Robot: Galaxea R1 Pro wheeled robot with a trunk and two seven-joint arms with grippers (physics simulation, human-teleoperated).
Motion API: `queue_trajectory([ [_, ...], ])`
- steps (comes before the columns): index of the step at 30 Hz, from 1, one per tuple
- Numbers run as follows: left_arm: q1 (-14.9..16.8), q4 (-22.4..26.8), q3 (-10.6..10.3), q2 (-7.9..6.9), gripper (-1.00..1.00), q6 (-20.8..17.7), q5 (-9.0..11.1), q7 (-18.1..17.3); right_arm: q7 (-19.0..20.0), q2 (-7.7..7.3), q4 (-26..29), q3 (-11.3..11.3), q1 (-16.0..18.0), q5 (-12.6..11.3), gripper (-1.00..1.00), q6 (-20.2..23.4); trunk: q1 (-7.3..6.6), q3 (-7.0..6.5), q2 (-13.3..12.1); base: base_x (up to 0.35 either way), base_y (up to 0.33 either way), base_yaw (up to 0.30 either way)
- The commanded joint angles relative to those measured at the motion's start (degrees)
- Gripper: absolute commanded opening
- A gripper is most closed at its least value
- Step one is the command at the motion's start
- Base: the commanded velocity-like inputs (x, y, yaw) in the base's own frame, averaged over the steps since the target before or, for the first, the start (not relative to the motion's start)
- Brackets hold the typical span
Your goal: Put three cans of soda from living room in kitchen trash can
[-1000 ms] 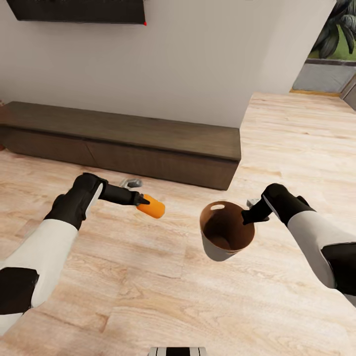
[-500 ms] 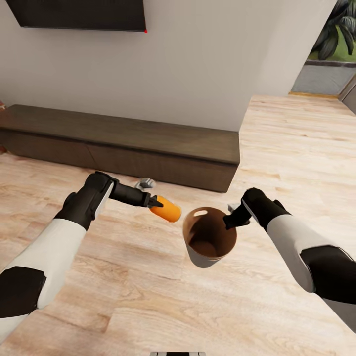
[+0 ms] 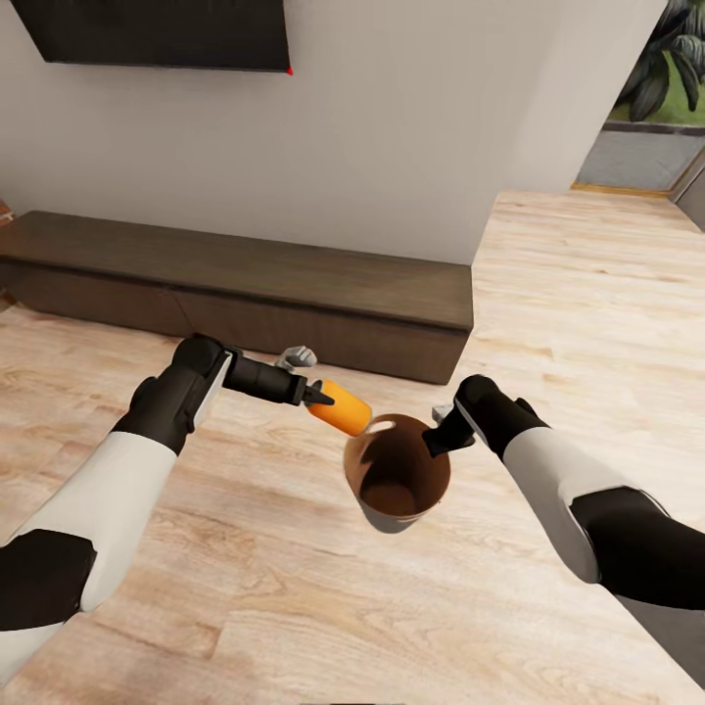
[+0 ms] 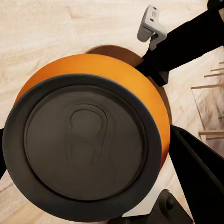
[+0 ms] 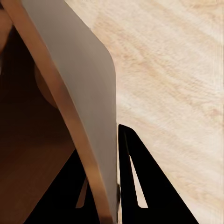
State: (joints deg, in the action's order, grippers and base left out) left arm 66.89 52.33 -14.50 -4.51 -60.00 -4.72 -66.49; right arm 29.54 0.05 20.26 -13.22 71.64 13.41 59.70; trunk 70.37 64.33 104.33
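My left gripper is shut on an orange can of soda, held tilted just over the far-left rim of the tash can. The left wrist view looks onto the can's dark top, with the bin's brown rim and the right arm behind it. The tash can, brown inside and pale grey outside, hangs above the wooden floor. My right gripper is shut on its rim. In the right wrist view one finger lies against the bin's grey outer wall, the other inside.
A long, low dark wooden cabinet runs along the white wall ahead. A dark screen hangs on the wall at upper left. Pale wood floor stretches to the right toward a doorway with a plant.
Both arms have come together: the left gripper carried the orange can rightward to the bin's rim, and the right gripper brought the bin leftward and slightly down. The camera tilted a little.
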Motion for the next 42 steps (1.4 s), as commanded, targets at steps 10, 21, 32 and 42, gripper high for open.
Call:
queue_trajectory([
  [10, -0.1, 0.0, -0.3, 1.80, -1.00, 0.0, -0.2, 0.0, 0.1, 1.12, 0.1, 0.1, 0.0, -1.4, -1.00, 0.3, 0.00, -0.01, 0.0, 0.000, 0.000, 0.000],
  [21, -0.2, -0.8, -9.0, 3.72, -1.00, 0.0, -0.6, 0.6, -1.3, 3.68, 0.4, 0.2, 0.0, -1.5, -1.00, 0.3, 0.00, -0.01, 0.0, 0.000, 0.000, 0.000],
  [32, -0.4, -0.9, -13.3, 3.83, -1.00, 0.0, -0.6, 2.1, -2.0, 5.52, 0.4, 0.4, 0.1, -1.4, -1.00, 0.3, 0.00, -0.01, 0.0, 0.000, 0.000, 0.000],
  [42, -0.6, -1.1, -21.0, 4.82, -1.00, 0.0, -0.6, 3.9, -2.0, 6.63, 0.3, 0.5, 0.2, -1.4, -1.00, 0.3, 0.00, -0.01, 0.0, 0.000, 0.000, 0.000],
])
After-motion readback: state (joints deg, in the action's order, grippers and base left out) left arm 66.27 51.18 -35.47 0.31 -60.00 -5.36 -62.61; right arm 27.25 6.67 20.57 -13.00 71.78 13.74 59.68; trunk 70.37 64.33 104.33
